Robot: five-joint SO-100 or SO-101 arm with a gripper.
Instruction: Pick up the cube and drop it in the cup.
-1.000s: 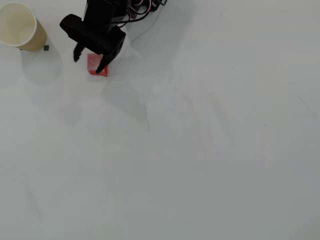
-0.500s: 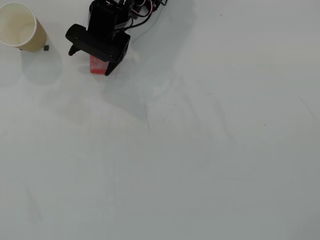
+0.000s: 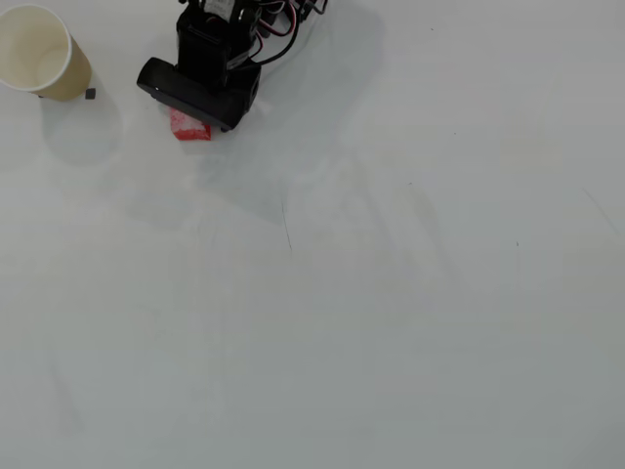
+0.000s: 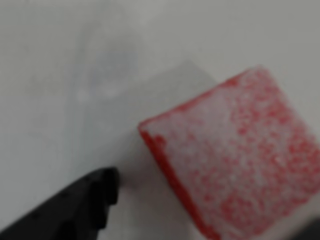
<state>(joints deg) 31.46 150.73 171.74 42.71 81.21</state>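
I see the pincer (image 3: pixel 190 115) low over the cube (image 3: pixel 189 128) at the surface's (image 3: pixel 391 293) far left in the overhead view, arm covering most of it. Wrist view: cube (image 4: pixel 235 155) flat on the surface, one dark finger (image 4: pixel 75 210) just left of it, not touching; can't tell the pincer's spread. Cup (image 3: pixel 39 54) stands upright, apart, at the far-left corner.

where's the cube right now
In the overhead view the cube sits on the table near the top left, mostly hidden under the gripper, with the cup further left in the corner.
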